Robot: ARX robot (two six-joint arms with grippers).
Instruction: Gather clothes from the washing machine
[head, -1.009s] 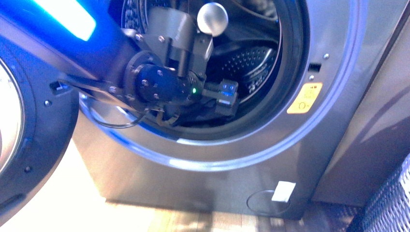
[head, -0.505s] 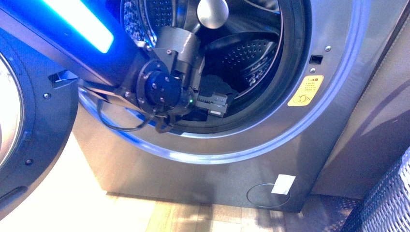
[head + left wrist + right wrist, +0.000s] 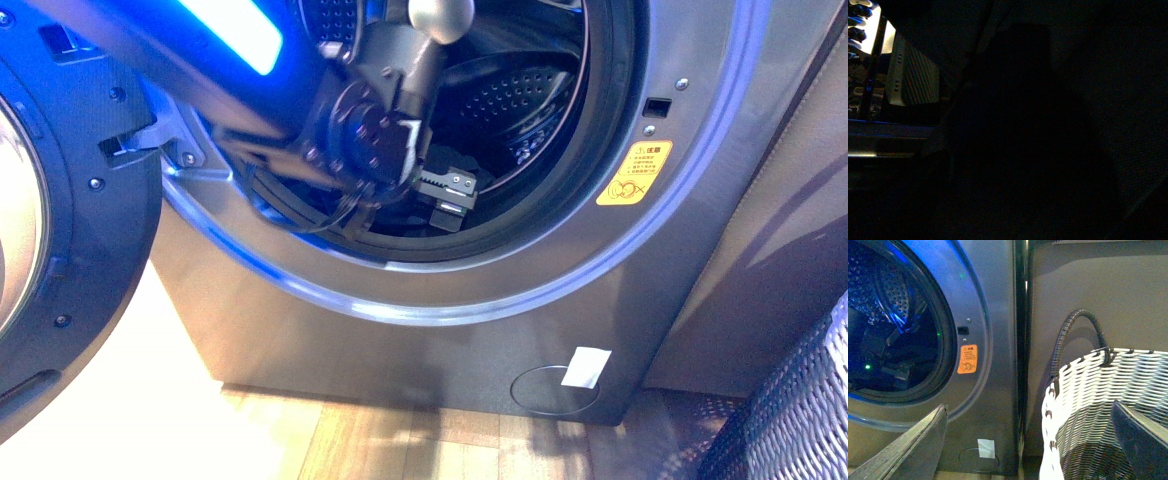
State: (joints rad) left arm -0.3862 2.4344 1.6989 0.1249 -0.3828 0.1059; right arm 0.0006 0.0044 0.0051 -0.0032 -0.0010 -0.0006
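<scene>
With the left gripper [image 3: 447, 197] inside the washing machine [image 3: 640, 250], jaw state indeterminate, and the right gripper [image 3: 1028, 407] spread apart outside by the basket [image 3: 1098, 390], we judge the unseen clothes to lie below the left.

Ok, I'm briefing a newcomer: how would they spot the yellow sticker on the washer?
Find the round opening of the grey washer. Just right of its black rim, below a small dark slot, sits the sticker. It is the only yellow patch; the label near the floor is white.
</scene>
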